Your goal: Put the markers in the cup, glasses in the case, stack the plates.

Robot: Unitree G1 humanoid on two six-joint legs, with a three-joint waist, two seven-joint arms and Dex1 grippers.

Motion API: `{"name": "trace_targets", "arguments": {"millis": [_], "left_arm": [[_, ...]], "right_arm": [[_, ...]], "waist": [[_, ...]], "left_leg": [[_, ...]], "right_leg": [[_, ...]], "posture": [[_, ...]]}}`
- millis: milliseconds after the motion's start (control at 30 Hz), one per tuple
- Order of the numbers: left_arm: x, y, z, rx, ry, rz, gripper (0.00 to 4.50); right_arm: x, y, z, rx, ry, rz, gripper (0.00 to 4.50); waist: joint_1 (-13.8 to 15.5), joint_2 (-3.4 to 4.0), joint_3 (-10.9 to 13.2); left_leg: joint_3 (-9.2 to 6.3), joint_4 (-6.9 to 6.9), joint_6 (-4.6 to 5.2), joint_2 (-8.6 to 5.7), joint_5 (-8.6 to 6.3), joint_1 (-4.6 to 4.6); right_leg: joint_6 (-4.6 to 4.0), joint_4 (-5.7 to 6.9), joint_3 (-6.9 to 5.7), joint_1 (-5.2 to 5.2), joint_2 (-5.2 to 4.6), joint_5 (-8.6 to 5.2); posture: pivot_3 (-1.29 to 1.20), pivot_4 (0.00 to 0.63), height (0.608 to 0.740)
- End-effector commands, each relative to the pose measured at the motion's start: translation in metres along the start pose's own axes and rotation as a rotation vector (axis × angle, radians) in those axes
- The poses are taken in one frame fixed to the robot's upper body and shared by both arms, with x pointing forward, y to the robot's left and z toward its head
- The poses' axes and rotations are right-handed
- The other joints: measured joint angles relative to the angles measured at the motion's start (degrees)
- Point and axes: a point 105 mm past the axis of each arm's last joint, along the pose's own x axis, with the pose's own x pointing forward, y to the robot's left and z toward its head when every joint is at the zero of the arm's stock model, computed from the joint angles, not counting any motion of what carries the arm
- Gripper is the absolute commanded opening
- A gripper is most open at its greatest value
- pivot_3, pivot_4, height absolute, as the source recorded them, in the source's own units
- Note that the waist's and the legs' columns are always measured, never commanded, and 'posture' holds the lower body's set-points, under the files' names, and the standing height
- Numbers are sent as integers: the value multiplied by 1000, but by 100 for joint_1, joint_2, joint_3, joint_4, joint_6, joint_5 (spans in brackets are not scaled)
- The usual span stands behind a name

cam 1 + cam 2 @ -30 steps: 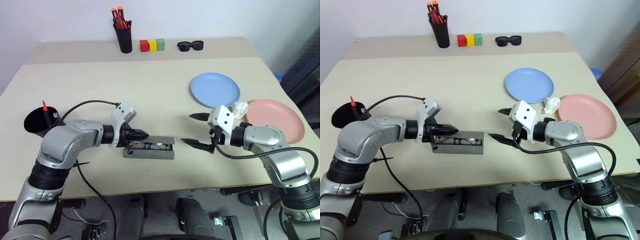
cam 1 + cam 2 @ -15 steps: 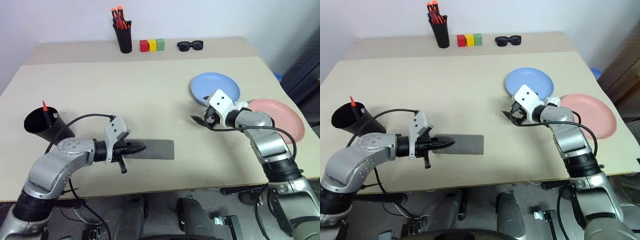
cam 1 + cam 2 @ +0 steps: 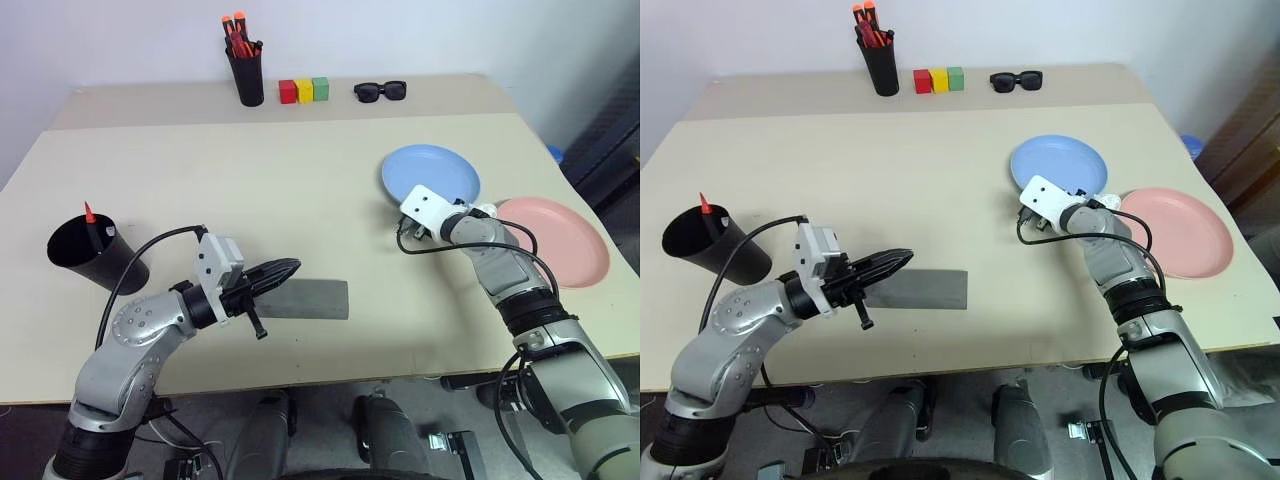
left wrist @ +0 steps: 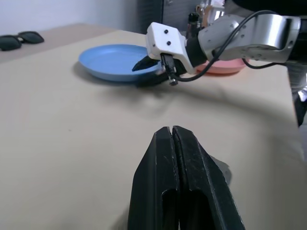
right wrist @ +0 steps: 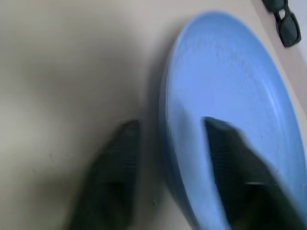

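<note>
- The surface [image 3: 300, 190] carries everything.
- The pink plate [image 3: 560, 238] lies beside the blue plate [image 3: 440, 172], unstacked.
- The cup [image 3: 80, 250] holds a marker [image 3: 90, 213].
- The case [image 3: 310, 298] lies closed.
- Right pincer [image 5: 168, 163] straddles the blue plate's rim, one finger [image 5: 230, 158] over it; grip uncertain.
- Left pincer [image 4: 171, 143] is closed, empty.

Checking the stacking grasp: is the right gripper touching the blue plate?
Cannot tell. In the right wrist view the right gripper straddles the blue plate rim, one finger over it, one outside; contact isn't plain.
</note>
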Motion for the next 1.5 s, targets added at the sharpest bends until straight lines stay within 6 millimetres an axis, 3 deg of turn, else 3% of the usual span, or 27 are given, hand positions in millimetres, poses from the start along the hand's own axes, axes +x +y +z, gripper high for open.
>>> {"name": "trace_targets", "arguments": {"millis": [33, 267, 367, 533, 733, 767, 867, 1033, 1233, 1500], "left_arm": [[-1, -6, 18, 40, -79, 5, 0], [10, -10, 14, 51, -92, 11, 0], [22, -17, 15, 47, -120, -38, 0], [39, -26, 13, 42, -147, -136, 0], [57, -30, 9, 50, -154, -233, 0], [59, -28, 8, 50, -156, -237, 0], [61, -23, 5, 54, -155, -236, 0], [55, -19, -2, 56, -148, -210, 0], [46, -23, -8, 68, -144, -154, 0], [44, -26, -3, 74, -145, -126, 0]], "right_arm": [[-5, -12, 21, -38, -79, -51, 34], [-45, -31, 46, -172, -215, -126, 34], [-80, -52, 36, -160, -184, -186, 34], [-132, -68, -3, -98, -42, -217, 34], [-170, -52, -63, -66, 176, -157, 34], [-172, -49, -70, -41, 195, -148, 34], [-171, -49, -76, -9, 202, -170, 1029], [-162, -48, -64, 8, 136, -181, 3491], [-138, -21, -28, 217, -64, -36, 3491], [-105, 7, -26, 296, -91, 72, 3491]], "waist": [[3, 0, 0], [26, 2, 1], [97, 4, 1], [181, 7, -1], [129, 28, -14], [109, 33, -16], [61, 39, -19], [35, 39, -19], [25, 38, -18], [107, 38, -18]], "left_leg": [[-2, 0, 0, 0, 0, 0], [-2, 4, 0, -2, 0, -1], [-6, 5, 0, -2, 0, -1], [-5, 9, 1, 1, -1, 0], [3, 9, 3, 3, -2, 4], [6, 8, 3, 2, -2, 7], [11, 7, 3, 3, -2, 15], [8, 8, 3, 8, -2, 14], [4, 7, 3, 15, -2, 15], [2, 11, 3, 12, -2, 14]], "right_leg": [[0, 1, 0, 0, 1, 0], [1, 1, 1, 2, 2, 0], [1, 1, -1, 5, 2, -1], [0, -8, -1, 12, 2, -2], [-1, -16, 0, 18, 2, -2], [-1, -16, 1, 18, 3, -2], [-2, -9, 5, 18, 7, -1], [-2, -8, 5, 19, 8, -1], [-2, -9, 5, 21, 9, -1], [-2, -12, 4, 24, 8, -1]], "posture": [[0, 150, 740], [0, 150, 740], [0, 150, 740], [0, 150, 740], [0, 150, 740], [0, 150, 740], [0, 150, 740], [0, 150, 740], [0, 150, 740], [0, 150, 740]]}}
